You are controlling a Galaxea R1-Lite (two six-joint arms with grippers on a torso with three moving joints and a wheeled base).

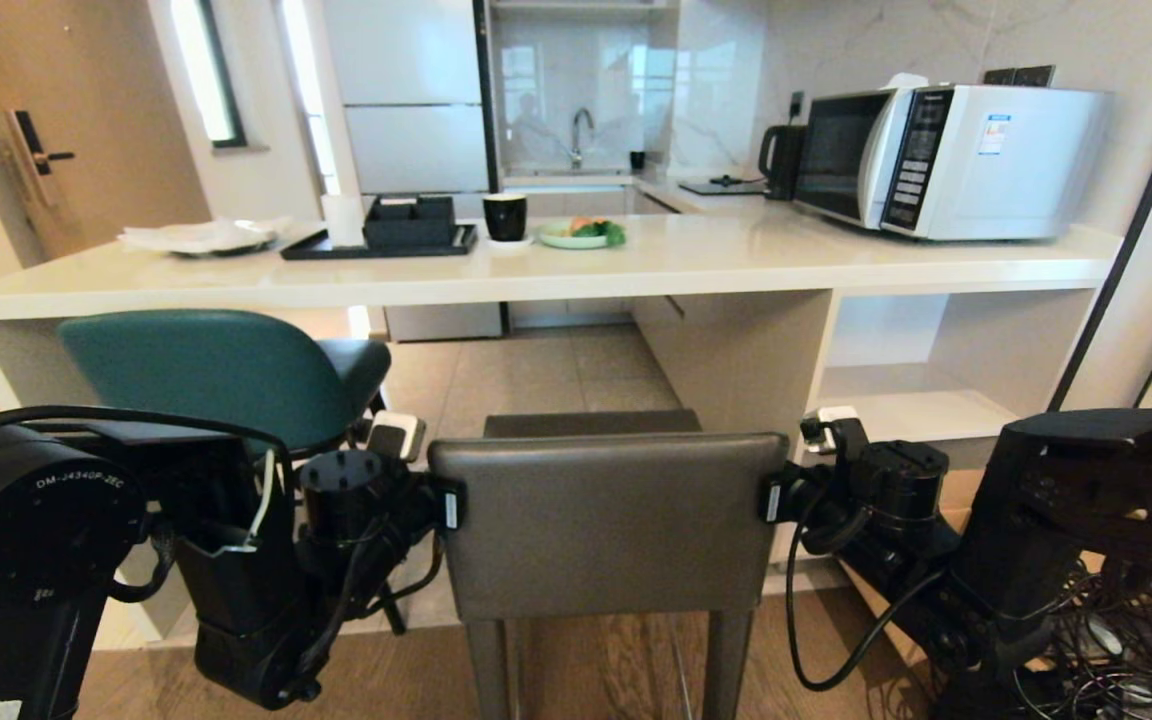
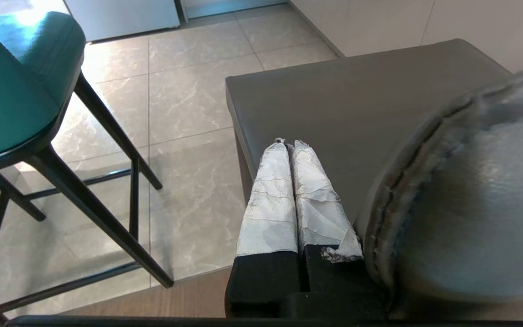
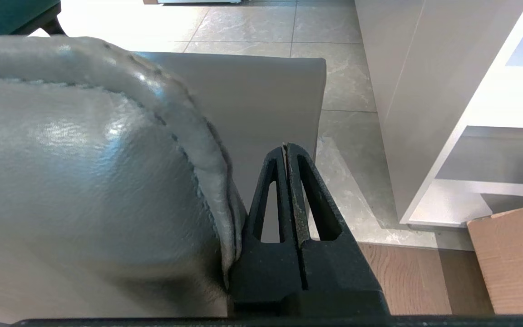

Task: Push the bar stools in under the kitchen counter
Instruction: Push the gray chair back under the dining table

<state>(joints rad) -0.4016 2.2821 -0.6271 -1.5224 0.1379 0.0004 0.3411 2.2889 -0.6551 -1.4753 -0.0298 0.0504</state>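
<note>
- The grey stool (image 1: 608, 520) stands in front of the counter (image 1: 536, 270), its seat not yet under the slab.
- The left gripper (image 2: 291, 145) is clenched with nothing in it, and it lies against the left edge of the stool's back.
- The right gripper (image 3: 285, 147) is also clenched and empty, against the right edge of the same back.
- The teal stool (image 1: 226, 370) is to the left, its seat partly under the counter.
- On the counter are a microwave (image 1: 946, 160), a black cup (image 1: 505, 216) and a tray (image 1: 381, 245).
</note>
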